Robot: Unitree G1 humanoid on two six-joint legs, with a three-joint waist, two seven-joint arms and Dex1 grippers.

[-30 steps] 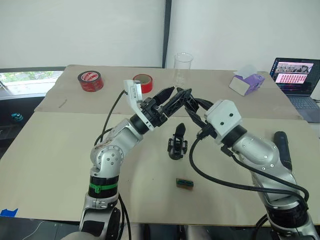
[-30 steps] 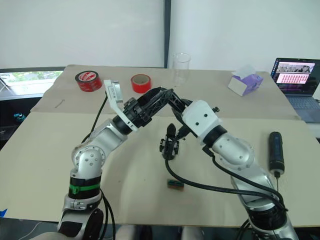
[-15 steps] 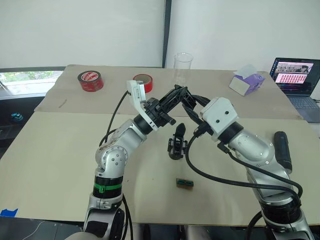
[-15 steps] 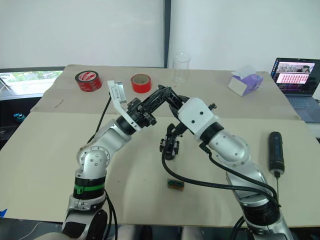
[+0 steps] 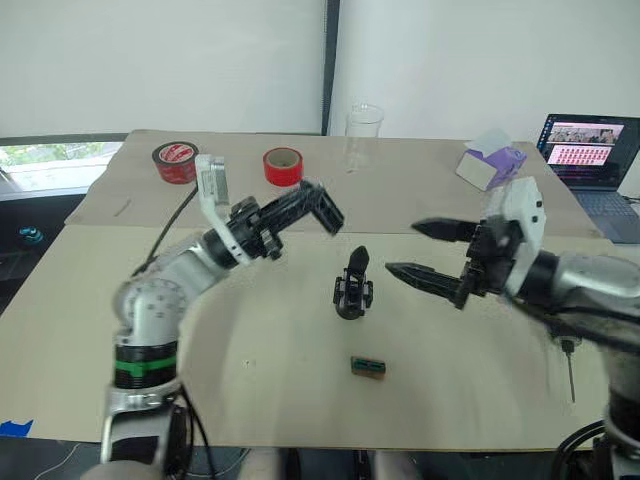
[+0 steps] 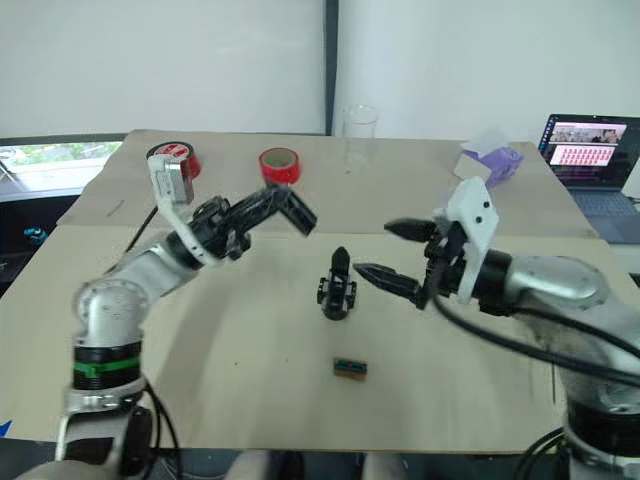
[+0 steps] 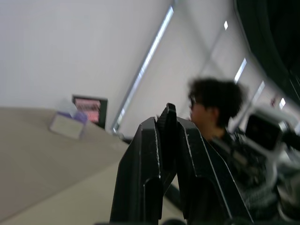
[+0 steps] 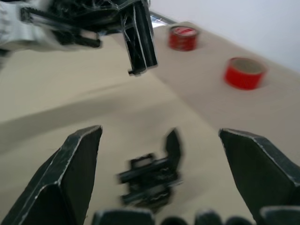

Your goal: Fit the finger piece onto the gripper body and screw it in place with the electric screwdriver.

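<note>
1. The gripper body [image 5: 352, 290] is standing on the table [image 5: 250, 340] in the left eye view, its pointed finger sticking upward. The left gripper [image 5: 322, 208] is hovering above and to the left of it, fingers pressed together on the finger piece [image 5: 327, 212]. The right gripper [image 5: 415, 250] is hanging to the right of the gripper body, fingers spread wide and holding nothing. A small green-brown block [image 5: 369, 367] is lying nearer the robot. Part of the electric screwdriver, its thin bit [image 5: 569, 375], is showing at the table's right edge, behind the right arm.
2. The right eye view is showing two red tape rolls [image 6: 279, 166], a clear glass [image 6: 358, 132], a tissue box [image 6: 487, 161] and a laptop [image 6: 590, 150] along the far side.
3. The left wrist view is showing the left gripper's fingers [image 7: 145, 178] clamping the finger piece [image 7: 167, 140] between them. A person [image 7: 220, 126] is sitting in the background.
4. The right wrist view is showing the spread right fingers [image 8: 75, 173] framing the gripper body [image 8: 152, 173], with the left gripper [image 8: 140, 40] beyond
</note>
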